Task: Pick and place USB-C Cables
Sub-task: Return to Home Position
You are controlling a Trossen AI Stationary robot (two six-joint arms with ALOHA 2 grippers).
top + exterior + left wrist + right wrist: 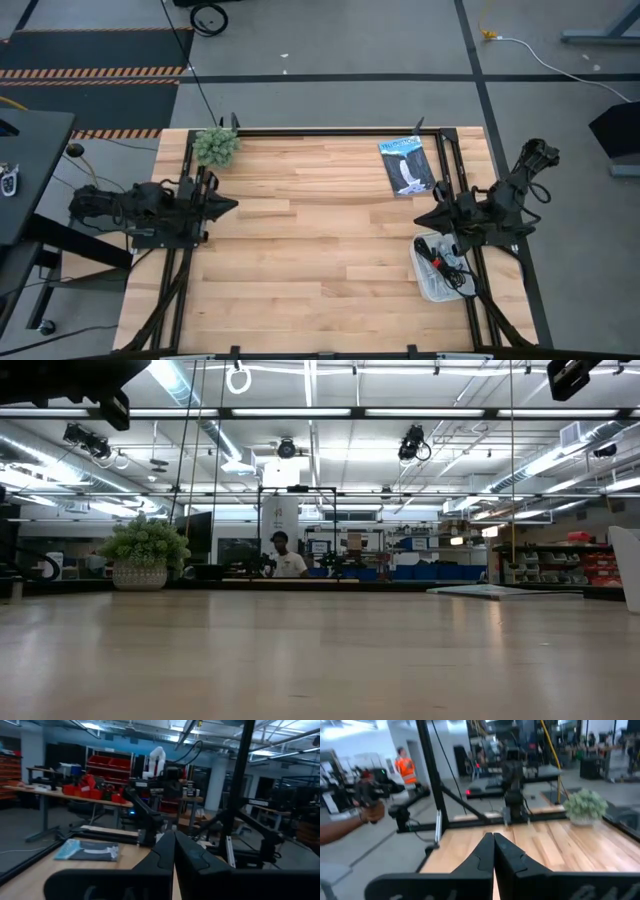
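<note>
The USB-C cables (443, 262) lie as a tangle of black cord, with a red spot, inside a white tray (426, 283) near the table's right edge. I cannot pick out a white-grey or a pale blue cord. My right gripper (418, 217) (493, 845) hovers shut just beyond the tray's far-left corner, pointing toward the table's middle. My left gripper (232, 206) (174, 845) is shut too; it waits above the table's left side, pointing right. Neither touches anything.
A dark blue printed packet (405, 165) (87, 850) lies flat near the far right corner. A small potted plant (215, 147) (145, 555) (587, 805) stands at the far left corner. Bare wood (320, 240) spans the middle. A person's hand (367, 815) shows beyond the table.
</note>
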